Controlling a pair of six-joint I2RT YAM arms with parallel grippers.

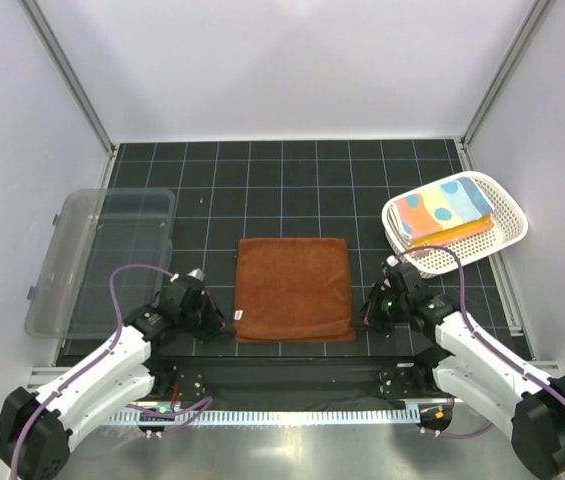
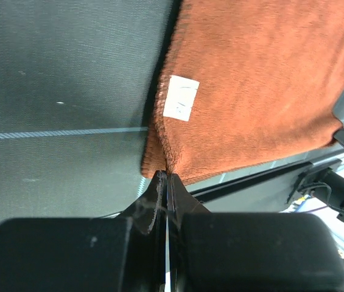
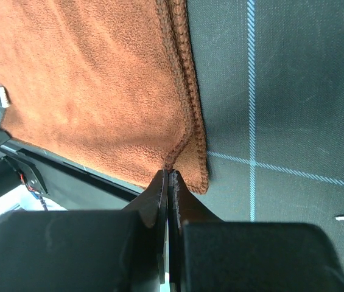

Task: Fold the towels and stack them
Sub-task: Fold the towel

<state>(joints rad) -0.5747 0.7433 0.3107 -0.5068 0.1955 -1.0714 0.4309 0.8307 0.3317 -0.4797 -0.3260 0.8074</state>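
The rust-brown towel (image 1: 293, 288) lies folded in a square on the dark grid mat, in the middle near the front. My left gripper (image 1: 224, 322) is shut on its near left corner, seen in the left wrist view (image 2: 167, 174), where the towel (image 2: 263, 91) shows a white label (image 2: 181, 98). My right gripper (image 1: 362, 320) is shut on the near right corner, seen in the right wrist view (image 3: 168, 173) with the towel (image 3: 86, 91). Other towels, a polka-dot one (image 1: 445, 207) over a yellow-orange one (image 1: 457, 235), lie in the white basket (image 1: 510, 228).
A clear plastic bin (image 1: 102, 255) stands at the left of the mat. The white basket stands at the right back. The mat's front edge and the arm bases lie just in front of the towel's near edge. White walls enclose the cell.
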